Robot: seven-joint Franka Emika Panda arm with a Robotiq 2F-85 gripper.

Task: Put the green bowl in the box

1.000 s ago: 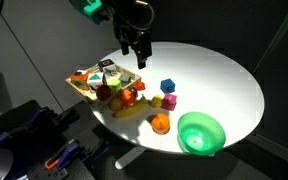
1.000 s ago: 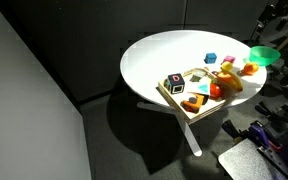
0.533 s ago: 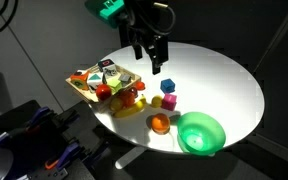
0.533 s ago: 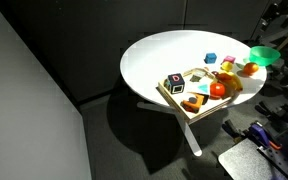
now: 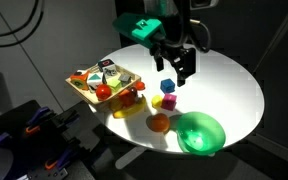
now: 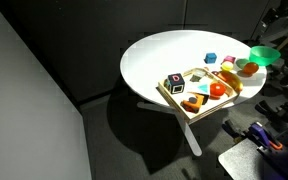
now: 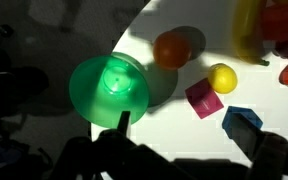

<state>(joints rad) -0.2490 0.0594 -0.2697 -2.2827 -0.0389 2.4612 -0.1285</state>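
Observation:
The green bowl (image 5: 200, 132) stands upright on the white round table near its edge. It also shows in an exterior view (image 6: 266, 56) and in the wrist view (image 7: 109, 87). The box (image 5: 76, 86), a shallow wooden tray, sits at the opposite side of the table and holds several toys; it also shows in an exterior view (image 6: 170, 96). My gripper (image 5: 176, 70) hangs open and empty above the middle of the table, between the blue block (image 5: 167, 86) and the bowl. In the wrist view the dark fingers (image 7: 189, 140) are spread, with the bowl to one side.
An orange ball (image 5: 159, 123), a pink block (image 5: 169, 101), a yellow ball (image 5: 156, 100) and a banana (image 5: 129, 108) lie between the box and the bowl. The table edge (image 5: 246, 120) runs close by the bowl.
My gripper has moved from above the table beside the box towards the green bowl. The bowl and toys have not moved.

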